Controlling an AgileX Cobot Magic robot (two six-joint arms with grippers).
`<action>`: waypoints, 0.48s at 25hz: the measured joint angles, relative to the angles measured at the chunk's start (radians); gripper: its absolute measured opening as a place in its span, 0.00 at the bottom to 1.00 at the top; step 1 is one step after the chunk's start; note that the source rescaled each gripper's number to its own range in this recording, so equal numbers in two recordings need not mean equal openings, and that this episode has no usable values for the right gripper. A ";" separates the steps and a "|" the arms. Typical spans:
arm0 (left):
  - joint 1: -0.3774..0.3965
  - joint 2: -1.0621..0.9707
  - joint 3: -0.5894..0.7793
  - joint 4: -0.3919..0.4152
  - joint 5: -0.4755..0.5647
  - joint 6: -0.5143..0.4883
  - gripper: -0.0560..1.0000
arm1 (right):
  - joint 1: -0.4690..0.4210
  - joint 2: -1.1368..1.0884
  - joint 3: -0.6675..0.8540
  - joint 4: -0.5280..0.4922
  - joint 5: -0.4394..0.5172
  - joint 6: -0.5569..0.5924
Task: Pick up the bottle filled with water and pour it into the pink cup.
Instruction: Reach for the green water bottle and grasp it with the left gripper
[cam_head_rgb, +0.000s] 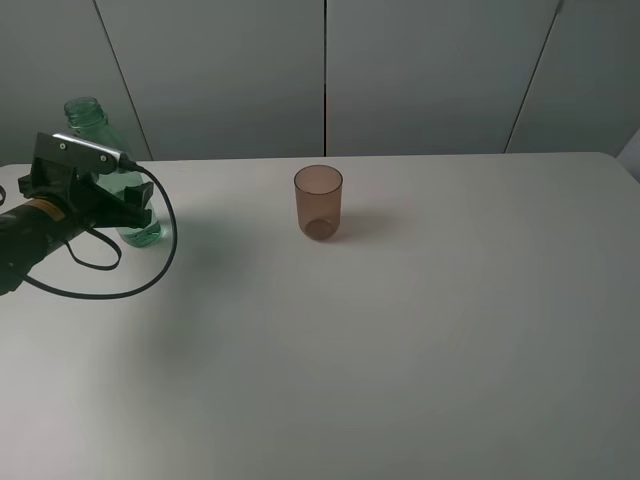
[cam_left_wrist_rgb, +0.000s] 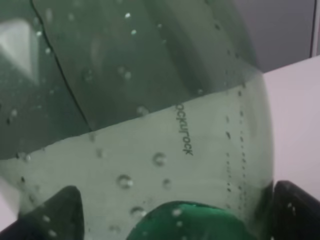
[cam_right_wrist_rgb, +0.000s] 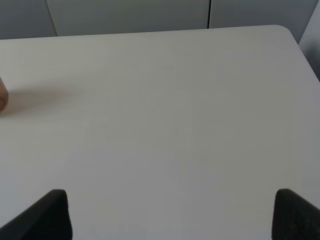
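Observation:
The green transparent bottle stands upright at the table's far left, uncapped and partly filled with water. My left gripper is open around its lower body, one finger on each side. In the left wrist view the bottle fills the frame between the two dark fingertips, and I cannot tell whether they touch it. The pink cup stands upright near the table's middle, well to the right of the bottle. My right gripper is open over bare table, with a sliver of the pink cup at the picture's edge.
The white table ends at a grey panelled wall behind. A black cable loops from the left arm onto the table. The right arm does not show in the exterior high view.

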 joint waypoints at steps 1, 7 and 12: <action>0.000 0.004 -0.002 0.002 -0.005 0.000 1.00 | 0.000 0.000 0.000 0.000 0.000 0.000; 0.000 0.055 -0.029 0.008 -0.011 -0.003 1.00 | 0.000 0.000 0.000 0.000 0.000 0.000; 0.000 0.077 -0.038 0.023 -0.030 -0.004 1.00 | 0.000 0.000 0.000 0.000 0.000 0.000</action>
